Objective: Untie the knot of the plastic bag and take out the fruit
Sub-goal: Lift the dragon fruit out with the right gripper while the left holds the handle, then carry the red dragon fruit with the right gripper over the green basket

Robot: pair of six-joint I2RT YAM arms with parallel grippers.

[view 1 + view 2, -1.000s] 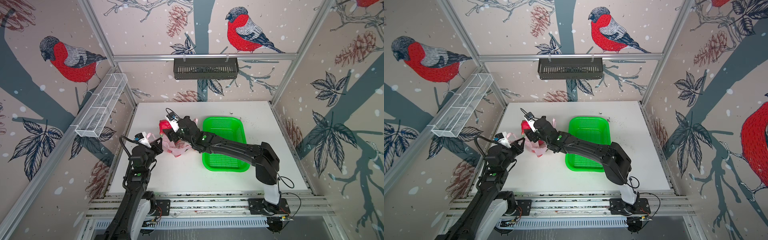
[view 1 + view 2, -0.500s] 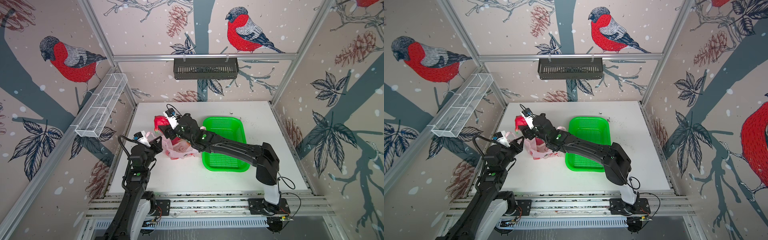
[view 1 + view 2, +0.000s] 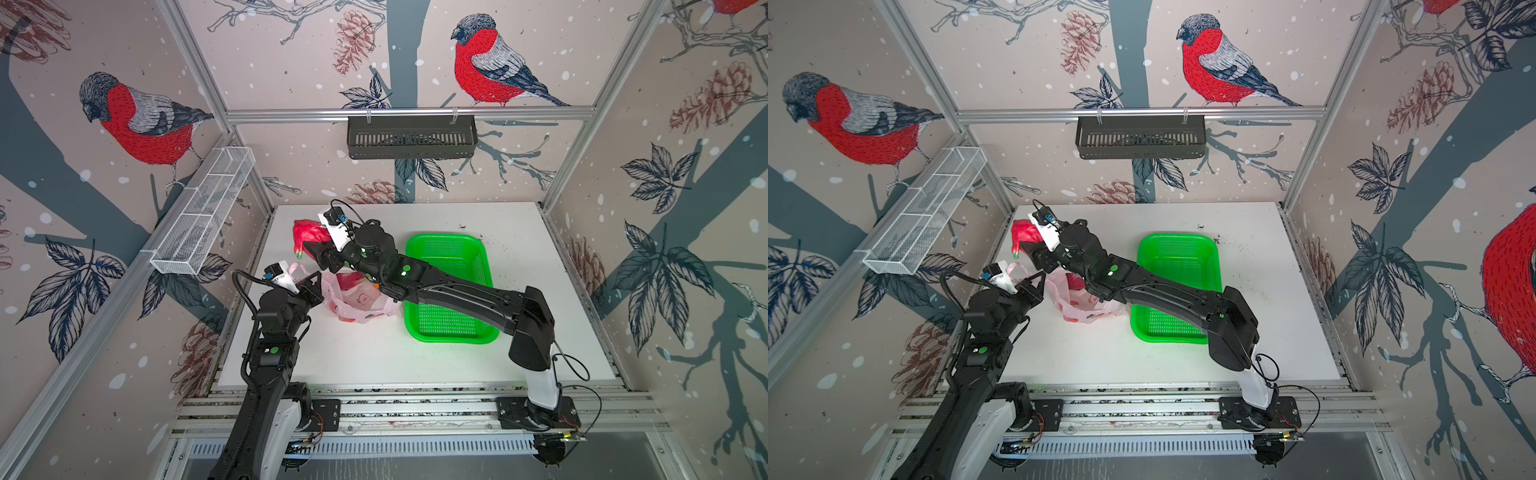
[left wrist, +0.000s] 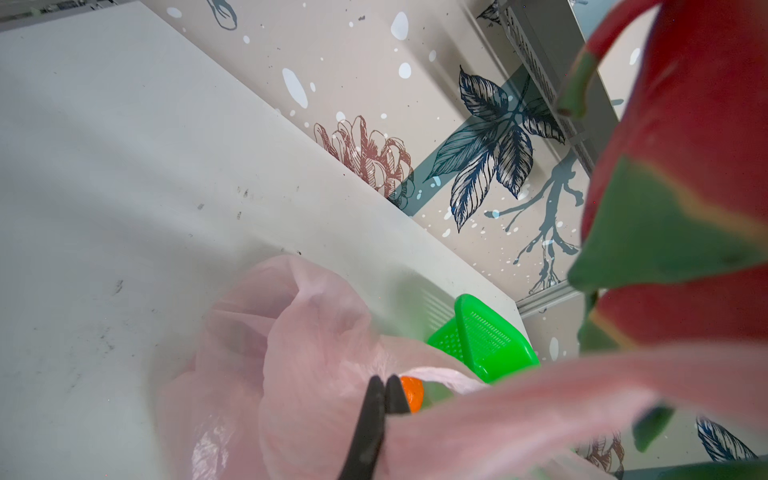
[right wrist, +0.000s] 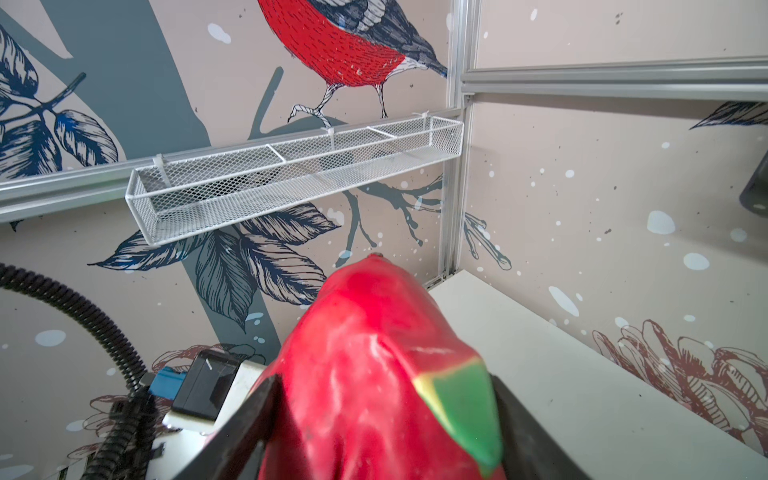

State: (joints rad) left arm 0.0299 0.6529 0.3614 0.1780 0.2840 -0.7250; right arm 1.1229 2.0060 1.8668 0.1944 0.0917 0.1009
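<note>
A magenta-red dragon fruit (image 3: 308,237) (image 3: 1025,235) (image 5: 365,365) hangs in the air above the table's far left. My right gripper (image 3: 321,247) (image 5: 382,395) is shut on it, one finger on each side. Below it the pale pink plastic bag (image 3: 359,302) (image 3: 1086,306) (image 4: 316,332) lies slumped with its mouth open. Inside it a second red fruit (image 3: 348,280) and an orange ball (image 4: 412,393) show through. My left gripper (image 3: 312,283) (image 4: 385,380) is shut on the bag's film at its left edge. I cannot make out the knot.
The green perforated basket (image 3: 444,239) (image 3: 1179,239) (image 4: 490,332) stands right of the bag, partly under my right arm. A white mesh rack (image 3: 199,220) hangs on the left wall, close to the raised fruit. A black basket (image 3: 411,137) hangs on the back wall.
My right gripper has lifted the dragon fruit up and toward the far left, clear of the bag. The bag has sagged open. The left gripper has barely moved.
</note>
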